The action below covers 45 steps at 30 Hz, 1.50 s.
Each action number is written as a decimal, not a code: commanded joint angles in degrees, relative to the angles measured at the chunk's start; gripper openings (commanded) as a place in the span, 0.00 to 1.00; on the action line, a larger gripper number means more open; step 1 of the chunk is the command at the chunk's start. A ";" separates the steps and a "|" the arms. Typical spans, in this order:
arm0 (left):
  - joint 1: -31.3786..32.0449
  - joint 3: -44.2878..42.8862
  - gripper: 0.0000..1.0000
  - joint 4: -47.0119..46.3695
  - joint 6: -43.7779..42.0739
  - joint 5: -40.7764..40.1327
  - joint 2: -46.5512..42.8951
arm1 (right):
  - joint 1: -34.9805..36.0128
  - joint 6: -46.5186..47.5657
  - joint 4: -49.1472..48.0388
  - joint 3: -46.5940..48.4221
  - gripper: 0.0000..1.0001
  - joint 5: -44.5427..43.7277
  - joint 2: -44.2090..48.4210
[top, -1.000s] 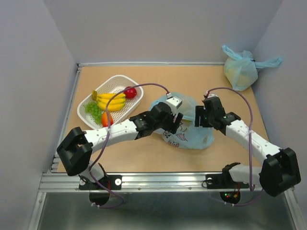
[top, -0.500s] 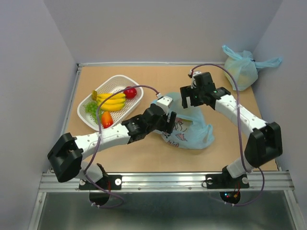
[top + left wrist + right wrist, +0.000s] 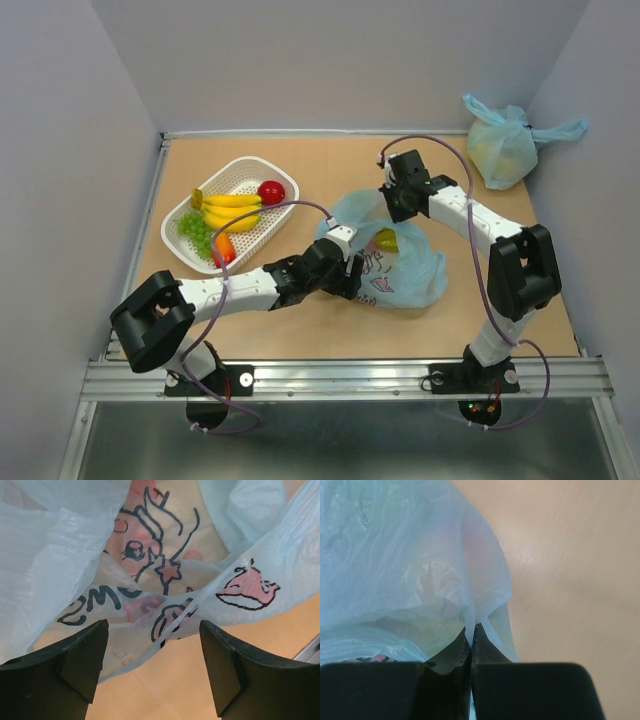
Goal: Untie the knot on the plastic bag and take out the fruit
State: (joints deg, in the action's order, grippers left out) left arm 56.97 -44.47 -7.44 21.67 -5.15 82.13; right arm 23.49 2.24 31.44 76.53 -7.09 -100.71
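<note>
The printed light blue plastic bag (image 3: 400, 270) lies mid-table with its mouth gaping; no knot shows. A yellow fruit (image 3: 386, 239) sits inside the opening. My right gripper (image 3: 393, 203) is at the bag's far rim. In the right wrist view it (image 3: 471, 628) is shut on a thin fold of the bag (image 3: 395, 555). My left gripper (image 3: 352, 275) hovers at the bag's left side. In the left wrist view it (image 3: 152, 630) is open, with the cartoon-printed plastic (image 3: 150, 555) just beyond the fingertips and nothing between them.
A white basket (image 3: 245, 172) at the left holds a banana bunch (image 3: 232, 210), a red apple (image 3: 271, 192), green grapes (image 3: 196, 230) and an orange-red piece (image 3: 225, 250). A plain tied blue bag (image 3: 500, 148) sits in the back right corner by the wall.
My right gripper swung back and left to the bag's far rim and shut on the plastic. The bag's mouth spread open, showing the yellow fruit. My left gripper shifted slightly nearer, still open.
</note>
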 commanded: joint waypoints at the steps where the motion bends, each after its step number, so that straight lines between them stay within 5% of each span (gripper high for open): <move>1: 0.33 1.92 0.85 -3.36 2.93 -3.19 1.10 | 2.00 1.19 -0.95 5.82 0.00 1.38 10.14; 11: 0.33 2.98 0.85 -7.94 3.99 -8.65 2.07 | 15.98 -8.99 3.45 -1.80 0.00 2.61 21.69; 16: 0.33 3.60 0.85 -8.91 3.73 -8.65 1.02 | 15.89 -12.25 2.22 -6.91 0.01 -8.79 21.17; 30: 0.33 6.41 0.85 -7.50 4.52 -9.09 -3.81 | -0.62 -22.36 -3.13 -13.69 0.02 -12.77 12.74; 40: 0.33 3.34 0.88 -7.15 12.32 -16.82 -8.12 | -1.95 -28.24 -4.63 -14.83 0.06 -8.20 10.26; 45: 0.33 -3.67 0.88 -5.84 12.34 -16.65 -0.59 | -1.95 -30.28 -6.13 -15.45 0.07 -5.48 10.62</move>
State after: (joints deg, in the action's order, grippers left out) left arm 57.01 -41.60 -13.37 32.16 -19.20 77.10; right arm 21.61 -24.91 28.62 62.08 -15.07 -91.33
